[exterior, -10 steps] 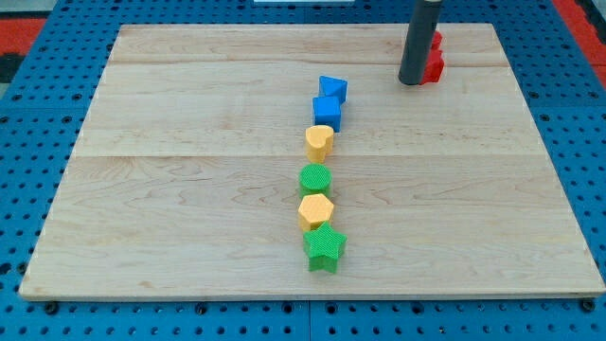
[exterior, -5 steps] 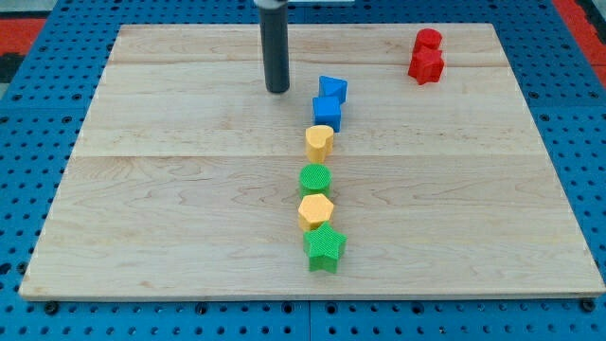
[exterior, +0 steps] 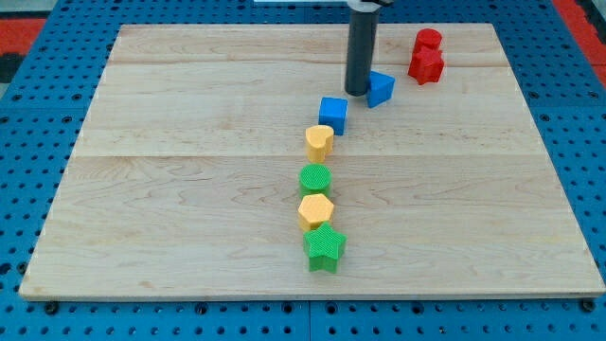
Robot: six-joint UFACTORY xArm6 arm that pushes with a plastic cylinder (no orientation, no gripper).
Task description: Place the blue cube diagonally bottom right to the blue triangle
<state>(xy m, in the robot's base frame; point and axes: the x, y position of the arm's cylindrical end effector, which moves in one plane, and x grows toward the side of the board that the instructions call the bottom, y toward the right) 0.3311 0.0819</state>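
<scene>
Blue cube (exterior: 332,115): upper centre, just above the yellow block (exterior: 320,142). Blue triangle (exterior: 381,88): up-right of the cube, apart from it. My tip (exterior: 357,92): touching the triangle's left side; a bare rod, no jaws, holding nothing. Wooden board (exterior: 189,189) on blue pegboard (exterior: 28,123).

A pale wooden board (exterior: 189,189) carries the blocks: blue triangle (exterior: 381,88) touching my tip (exterior: 358,92) on the view's right, blue cube (exterior: 332,115) just below-left, two red blocks (exterior: 426,57) to the upper right.
</scene>
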